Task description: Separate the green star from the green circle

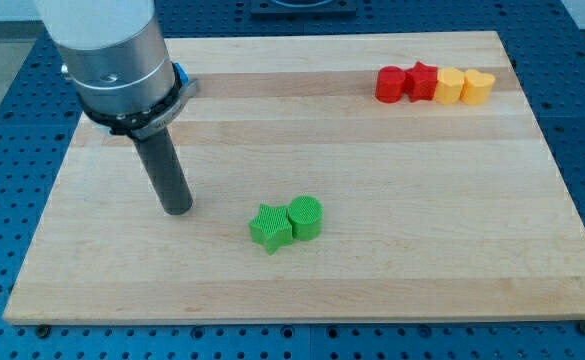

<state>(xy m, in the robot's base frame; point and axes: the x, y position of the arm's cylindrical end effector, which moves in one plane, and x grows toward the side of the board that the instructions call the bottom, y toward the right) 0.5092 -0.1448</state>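
Note:
A green star and a green circle sit touching each other on the wooden board, a little below its middle; the star is on the view's left of the circle. My tip rests on the board to the view's left of the star, about a block and a half's width away from it and slightly higher in the view. It touches no block.
Near the board's top right, several blocks stand in a tight row: a red circle, a red star, a yellow block and a yellow heart. Blue perforated table surrounds the board.

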